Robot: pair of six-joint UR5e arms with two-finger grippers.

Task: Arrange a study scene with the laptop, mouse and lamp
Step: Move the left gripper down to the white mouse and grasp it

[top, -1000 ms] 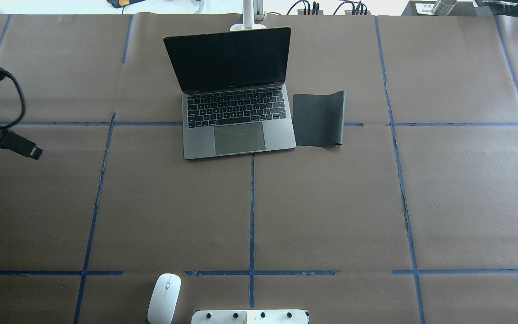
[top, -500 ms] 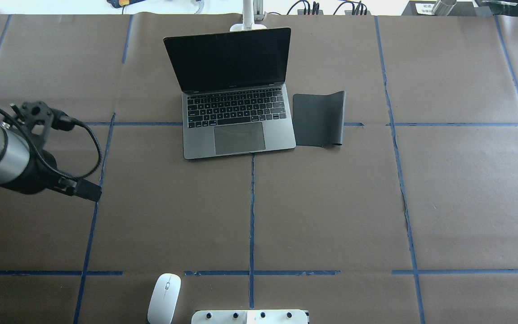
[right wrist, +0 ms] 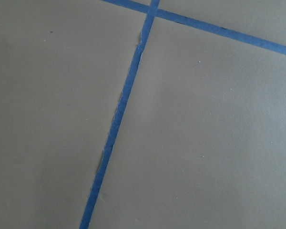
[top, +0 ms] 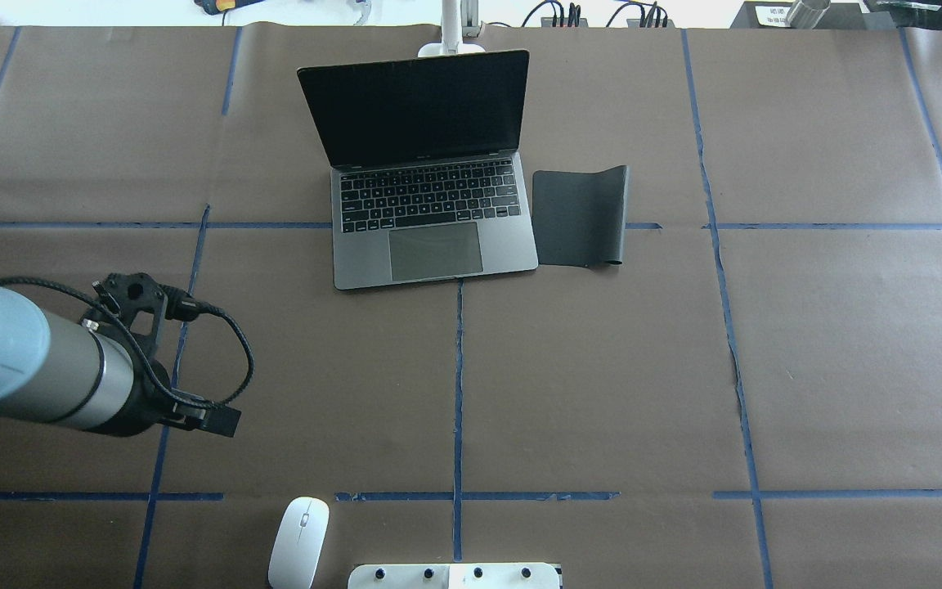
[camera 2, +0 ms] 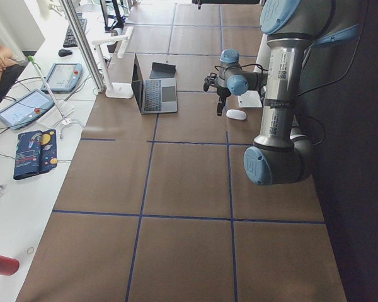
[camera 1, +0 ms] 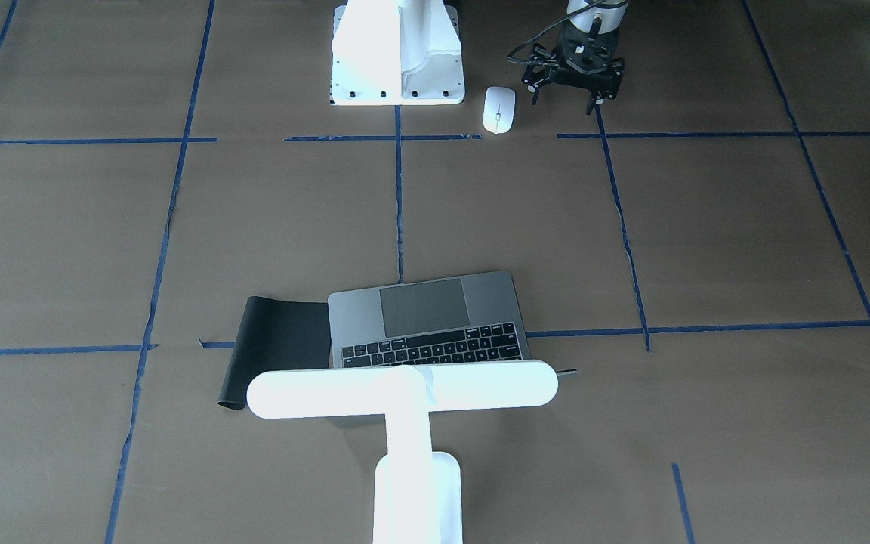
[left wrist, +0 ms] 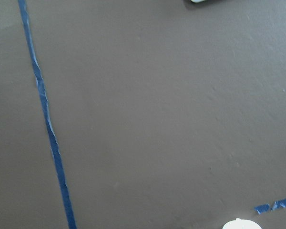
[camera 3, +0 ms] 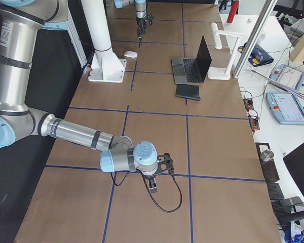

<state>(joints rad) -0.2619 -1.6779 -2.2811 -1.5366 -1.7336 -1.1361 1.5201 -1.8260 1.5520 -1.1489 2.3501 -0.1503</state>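
Left gripper point(camera 1: 572, 75) points straight down over bare table, near the mouse point(top: 299, 541), not touching; its jaw is wide open. Laptop point(top: 430, 221) sits open mid-table, lamp point(camera 1: 402, 389) behind it. Right gripper point(camera 3: 153, 185) hangs low, well apart from everything; can't tell its opening.

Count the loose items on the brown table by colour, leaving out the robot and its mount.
White: 2 (mouse, lamp)
Grey: 1 (laptop)
Black: 1 (mat)
Total: 4
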